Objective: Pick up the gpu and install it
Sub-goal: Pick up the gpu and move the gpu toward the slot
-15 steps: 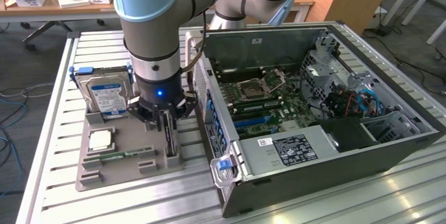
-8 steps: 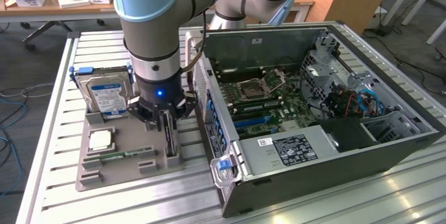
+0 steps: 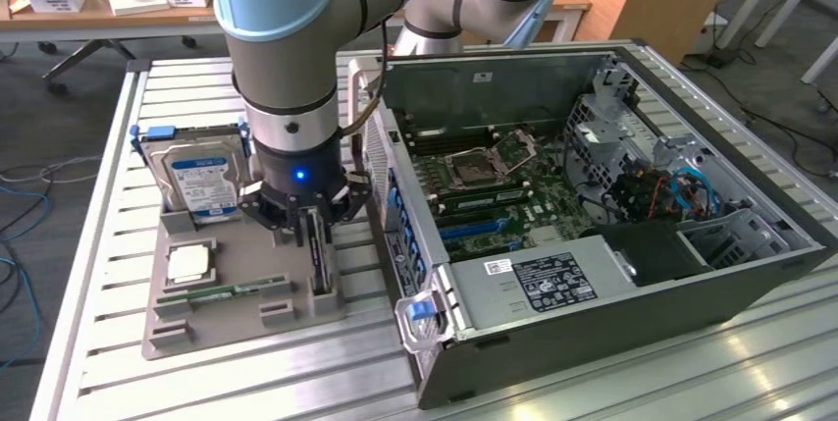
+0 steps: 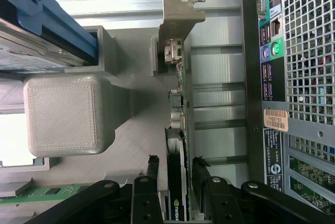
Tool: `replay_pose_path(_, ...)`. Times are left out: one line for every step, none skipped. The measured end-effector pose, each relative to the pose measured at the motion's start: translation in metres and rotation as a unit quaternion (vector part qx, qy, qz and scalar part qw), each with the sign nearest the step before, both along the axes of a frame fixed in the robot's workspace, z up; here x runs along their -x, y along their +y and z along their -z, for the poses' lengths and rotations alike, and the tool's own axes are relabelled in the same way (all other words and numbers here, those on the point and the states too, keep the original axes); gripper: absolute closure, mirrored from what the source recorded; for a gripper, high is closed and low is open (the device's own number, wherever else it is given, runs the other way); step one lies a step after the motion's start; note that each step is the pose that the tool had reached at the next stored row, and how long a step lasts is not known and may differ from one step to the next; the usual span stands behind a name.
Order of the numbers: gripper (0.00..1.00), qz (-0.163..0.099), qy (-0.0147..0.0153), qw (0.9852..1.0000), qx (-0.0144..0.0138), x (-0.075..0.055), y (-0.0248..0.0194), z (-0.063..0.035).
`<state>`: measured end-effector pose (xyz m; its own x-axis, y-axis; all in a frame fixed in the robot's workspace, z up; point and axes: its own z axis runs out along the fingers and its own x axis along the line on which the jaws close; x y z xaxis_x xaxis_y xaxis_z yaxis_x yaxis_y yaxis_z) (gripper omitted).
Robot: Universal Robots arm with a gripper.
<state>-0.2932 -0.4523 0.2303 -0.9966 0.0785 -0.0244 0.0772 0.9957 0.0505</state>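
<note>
Wrist view puts us directly over the gpu [image 4: 178, 145], which stands on its edge in a slot of the grey holder tray [image 4: 136, 130]. Its silver bracket [image 4: 178, 12] is at the end away from the fingers, just beside the back of the computer case [image 4: 309, 51]. The gripper [image 4: 175, 167] is spread, with its dark fingers [image 4: 152, 169] one to each side of the card. We see a thin gap on either face, so we judge that nothing is pinched yet.

In the exterior view the gripper [image 3: 310, 230] sits low over the holder tray [image 3: 235, 328], left of centre in the frame, with the gpu [image 3: 318, 266] upright beneath it. The hard drive [image 3: 196, 181] lies toward the exterior view's left and the computer case [image 3: 629, 284], lying open, toward the exterior view's right.

We read this as the pick-up step, at the point of grasp: the card is in its holder, not installed. A sound grasp calls for the fingers to be centred and parallel to the board, so both pads meet it evenly. Any lift would need to run straight out of the slot, since the card is thin and the case wall is close.
</note>
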Motion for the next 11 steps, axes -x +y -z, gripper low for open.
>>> replay_pose_path(0.62, 0.000, 0.0000, 1.0000, 0.0000, 0.0000, 0.0000, 0.0000)
replay_pose_path(0.62, 0.000, 0.0000, 1.0000, 0.0000, 0.0000, 0.0000, 0.0000)
replay_pose_path(0.69, 0.000, 0.0000, 1.0000, 0.0000, 0.0000, 0.0000, 0.0000)
replay_pose_path(0.74, 0.000, 0.0000, 1.0000, 0.0000, 0.0000, 0.0000, 0.0000)
replay_pose_path(0.74, 0.000, 0.0001, 1.0000, 0.0000, 0.0000, 0.0000, 0.0000)
replay_pose_path(0.74, 0.000, 0.0000, 1.0000, 0.0000, 0.0000, 0.0000, 0.0000)
replay_pose_path(0.74, 0.000, 0.0000, 1.0000, 0.0000, 0.0000, 0.0000, 0.0000)
replay_pose_path(0.74, 0.000, 0.0000, 1.0000, 0.0000, 0.0000, 0.0000, 0.0000)
replay_pose_path(0.74, 0.000, 0.0000, 1.0000, 0.0000, 0.0000, 0.0000, 0.0000)
replay_pose_path(0.74, 0.000, 0.0000, 1.0000, 0.0000, 0.0000, 0.0000, 0.0000)
replay_pose_path(0.74, 0.000, 0.0000, 1.0000, 0.0000, 0.0000, 0.0000, 0.0000)
